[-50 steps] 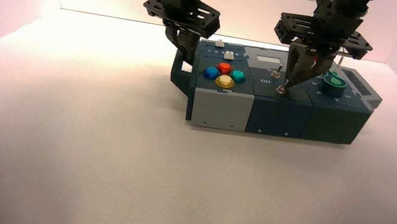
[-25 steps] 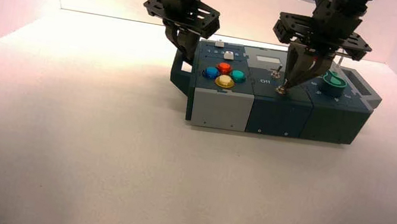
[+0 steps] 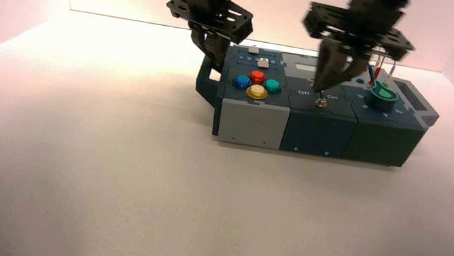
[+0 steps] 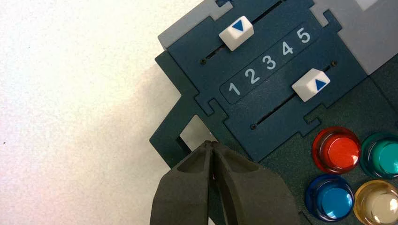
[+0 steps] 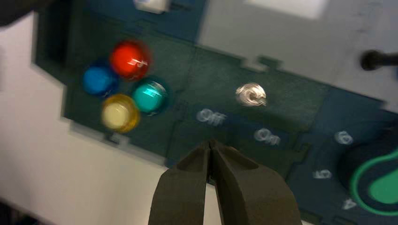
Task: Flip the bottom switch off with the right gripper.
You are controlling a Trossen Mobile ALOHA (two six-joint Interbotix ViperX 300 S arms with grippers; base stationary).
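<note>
The bottom switch (image 3: 320, 103) is a small silvery toggle on the box's dark middle panel, just in front of the white "Off" (image 3: 303, 93) and "On" (image 3: 333, 97) lettering. My right gripper (image 3: 322, 88) is shut and empty, its tip a little above the switch and apart from it. In the right wrist view the shut tip (image 5: 212, 143) lies in front of the lettering "Off" (image 5: 211, 116); the twin toggle (image 5: 251, 93) shows behind it, and the bottom switch is hidden by my fingers. My left gripper (image 3: 215, 57) is shut and empty at the box's back left corner (image 4: 212, 144).
The box (image 3: 252, 125) holds red, blue, green and yellow buttons (image 3: 257, 85), two white sliders (image 4: 310, 84) by the numbers 1 to 5, and a green knob (image 3: 384, 94) on the right. White walls close in the table at the back and sides.
My right gripper has moved left and risen off the bottom switch. The "On" lettering, covered before, now shows. The left arm has not moved.
</note>
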